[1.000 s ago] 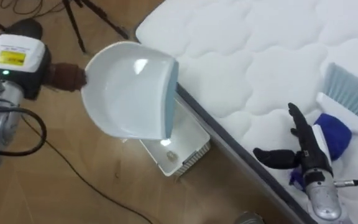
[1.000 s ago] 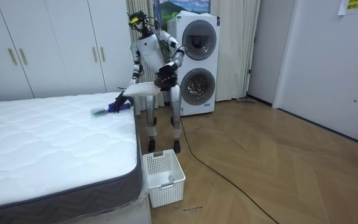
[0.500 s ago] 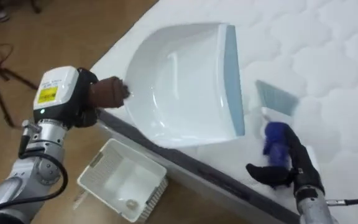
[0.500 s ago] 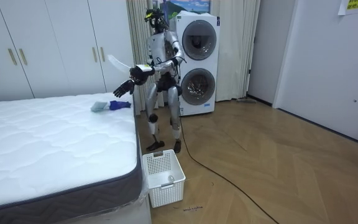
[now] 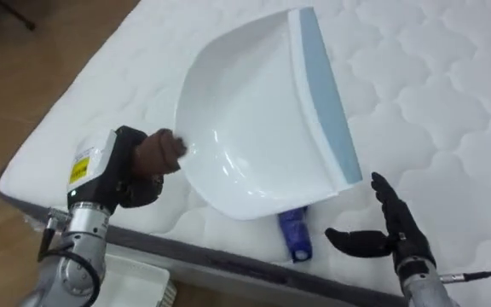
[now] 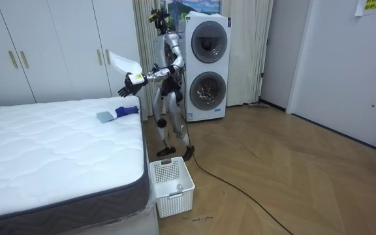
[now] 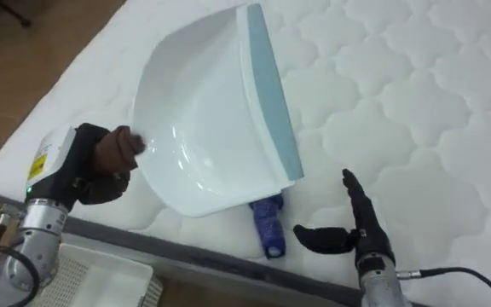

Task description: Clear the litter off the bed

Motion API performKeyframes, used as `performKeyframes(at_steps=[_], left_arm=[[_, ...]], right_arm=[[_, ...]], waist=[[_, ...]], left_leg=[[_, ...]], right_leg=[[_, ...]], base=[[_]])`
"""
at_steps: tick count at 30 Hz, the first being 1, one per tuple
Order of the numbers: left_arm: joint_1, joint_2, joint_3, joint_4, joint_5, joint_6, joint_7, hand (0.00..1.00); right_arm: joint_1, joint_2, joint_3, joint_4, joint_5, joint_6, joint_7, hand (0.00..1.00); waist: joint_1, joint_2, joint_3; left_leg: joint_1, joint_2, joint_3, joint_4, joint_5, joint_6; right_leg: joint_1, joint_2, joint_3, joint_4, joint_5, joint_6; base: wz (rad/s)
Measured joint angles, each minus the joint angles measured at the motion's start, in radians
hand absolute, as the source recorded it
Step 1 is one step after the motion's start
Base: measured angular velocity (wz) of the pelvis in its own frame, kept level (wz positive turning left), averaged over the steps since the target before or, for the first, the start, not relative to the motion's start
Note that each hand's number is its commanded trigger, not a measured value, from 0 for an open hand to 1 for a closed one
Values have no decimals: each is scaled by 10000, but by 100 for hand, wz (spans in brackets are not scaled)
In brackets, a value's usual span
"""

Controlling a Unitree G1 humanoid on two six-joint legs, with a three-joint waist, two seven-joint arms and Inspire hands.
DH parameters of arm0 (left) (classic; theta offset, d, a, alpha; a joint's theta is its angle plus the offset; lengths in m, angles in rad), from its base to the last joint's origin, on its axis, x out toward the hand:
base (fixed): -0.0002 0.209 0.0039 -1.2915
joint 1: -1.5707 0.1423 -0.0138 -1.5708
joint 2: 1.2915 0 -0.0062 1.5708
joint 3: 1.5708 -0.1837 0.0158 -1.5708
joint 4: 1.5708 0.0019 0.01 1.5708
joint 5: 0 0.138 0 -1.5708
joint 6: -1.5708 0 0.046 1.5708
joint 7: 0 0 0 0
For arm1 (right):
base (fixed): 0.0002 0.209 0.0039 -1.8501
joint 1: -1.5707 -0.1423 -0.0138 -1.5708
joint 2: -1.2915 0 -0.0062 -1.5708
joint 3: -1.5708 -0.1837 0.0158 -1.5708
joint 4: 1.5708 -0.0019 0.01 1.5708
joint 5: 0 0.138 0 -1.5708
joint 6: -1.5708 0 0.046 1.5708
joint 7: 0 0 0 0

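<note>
The white dustpan (image 5: 254,128), its handle gripped in the curled fingers of the left hand (image 5: 139,162), hangs tilted over the near edge of the bed (image 5: 433,102). It hides most of the brush (image 5: 295,234), whose blue handle pokes out below the pan's lip, lying on the bed. The right hand (image 5: 390,230) hovers at the near right, fingers spread, holding nothing. A white basket (image 6: 172,186) stands on the floor (image 6: 292,183) beside the bed.

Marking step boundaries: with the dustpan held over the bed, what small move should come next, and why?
Probably lower the right hand onto the blue handle of the brush and close on it. That hand is open and empty beside it, the brush lies on the mattress near its edge, and the left hand holds the dustpan above.
</note>
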Motion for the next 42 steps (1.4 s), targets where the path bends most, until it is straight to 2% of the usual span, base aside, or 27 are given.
performKeyframes(at_steps=[1, 2, 3, 4, 5, 6, 7, 8, 10, 13, 15, 16, 19, 22, 27, 29, 31, 34, 37, 40, 42], left_arm=[[224, -175, 54, 2, 0, -1, -17, 0], [321, -337, 54, 1, 3, -5, -51, 0], [355, -427, 53, 4, -1, -11, -56, 0], [432, -594, 49, 16, 1, -40, -57, 0], [483, -753, 51, 27, 2, -138, -56, 0], [492, -818, 51, 84, 6, -224, -53, 0], [620, -900, 54, 220, -1, -367, -49, 0], [647, -900, 54, 349, -3, -483, -50, 0], [710, -911, 55, 508, -14, -508, -51, 0], [867, -919, 50, 854, -232, -491, -113, 0], [1016, -932, 47, 902, -373, -482, -113, 0], [1073, -943, 44, 1061, -521, -489, -111, 0], [1069, -1048, 67, 2033, -785, -494, -145, 0], [1087, -1212, 102, 3100, -771, -480, -364, 0], [1284, -1232, 109, 4327, -873, -393, -949, 0], [1328, -1240, 173, 4878, -1225, -394, -1196, 0], [1318, -1359, 507, 5533, -1314, -401, -1286, 0], [1335, -1569, 1245, 6635, -1398, -397, -1300, 0], [1374, -1666, 1657, 7678, -1988, -382, -1294, 0], [1382, -1686, 1897, 8374, -2377, -122, -1293, 0], [1452, -1700, 2086, 8674, -2564, 69, -1295, 0]], right_arm=[[28, -6, -5, 1, -92, 4, 49, 0], [30, 0, -5, 0, -104, 4, 67, 0], [29, -2, -4, 0, -108, 4, 113, 0], [40, -25, 10, 0, -126, 4, 192, 0], [85, -65, 3, 1, -161, 1, 265, 0], [130, -62, 5, 34, -232, -1, 278, 0], [320, -42, 13, 58, -467, -10, 365, 0], [491, -28, 10, 61, -593, -19, 383, 0], [736, -27, -12, 66, -708, -13, 378, 0], [1122, -10, -14, 120, -853, -12, 414, 0], [1328, -8, -108, 230, -848, 2, 473, 0], [1334, -2, -177, 458, -850, -4, 495, 0], [1208, 35, -281, 1361, -858, -4, 725, 0], [1184, 301, -582, 2325, -959, 4, 956, 0], [1281, 432, -829, 3479, -766, 26, 1253, 0], [1291, 493, -1110, 3930, -428, 58, 1328, 0], [1301, 623, -1412, 4235, -433, 48, 1424, 0], [1307, 975, -1968, 4701, -427, -19, 1580, 0], [1238, 1169, -2167, 5253, -302, 43, 1583, 0], [1207, 1247, -2176, 5778, -36, 304, 1582, 0], [1183, 1247, -2260, 6100, -84, 538, 1619, 0]], waist=[[109, -54, 12], [210, -176, 69], [237, -242, 95], [295, -298, 85], [405, -259, 55], [490, -268, 46], [724, -288, -88], [667, -322, -152], [562, -339, -156], [465, -326, -143], [457, -287, -112], [457, -259, -66], [459, -177, -67], [485, -152, -69], [422, -213, -29], [443, -267, -22], [431, -306, -38], [318, -421, -115], [301, -498, -118], [228, -511, -91], [227, -524, -102]], left_leg=[[-141, -187, -726, 65, -81, 31], [-418, -459, -1455, -171, -124, 95], [-629, -581, -1723, -250, -118, 86], [-1072, -746, -2278, -515, -2, 1], [-1423, -774, -2736, -948, 411, -110], [-1548, -740, -2902, -1003, 645, 56], [-1421, -788, -3172, -1125, 698, 76], [-1215, -885, -3176, -1327, 689, 90], [-1017, -941, -3113, -1613, 679, 109], [-713, -931, -3013, -1965, 679, 111], [-505, -938, -3009, -2166, 681, 111], [-339, -952, -2961, -2305, 685, 109], [-66, -1000, -2876, -2594, 705, 106], [-45, -1020, -2948, -2630, 723, 129], [219, -1021, -3010, -2737, 723, 130], [442, -1019, -3022, -2896, 723, 130], [580, -1019, -3119, -2945, 723, 130], [729, -1011, -3150, -2975, 722, 129], [935, -1007, -3153, -2998, 721, 129], [1023, -1012, -3192, -3031, 717, 130], [1049, -1023, -3227, -3034, 717, 130]], right_leg=[[38, 88, 441, 19, -16, -23], [30, 102, 820, 31, -20, -18], [26, 101, 982, 34, -14, -8], [20, 113, 1216, 38, 15, 38], [20, 231, 1481, 47, 44, 85], [22, 278, 1634, 87, 46, 95], [56, 323, 1857, 37, 85, 149], [87, 339, 1996, -7, 93, 191], [184, 390, 2116, -226, 169, 281], [448, 442, 2186, -539, 255, 293], [616, 451, 2193, -657, 254, 293], [696, 460, 2250, -667, 224, 302], [745, 475, 2366, -689, 107, 321], [789, 493, 2374, -862, 94, 325], [1248, 497, 2355, -1365, 98, 331], [1454, 531, 2432, -1530, 89, 340], [1587, 592, 2534, -1554, 89, 340], [1796, 586, 2518, -1736, 87, 339], [2010, 582, 2545, -1814, 86, 338], [2136, 571, 2523, -1903, 87, 338], [2133, 565, 2520, -1901, 86, 338]], base=[[-76], [-79], [-79], [-76], [-81], [-100], [-80], [-62], [-19], [-10], [-2], [-8], [-8], [-7], [-1], [-8], [-14], [-7], [-9], [-3], [0]])
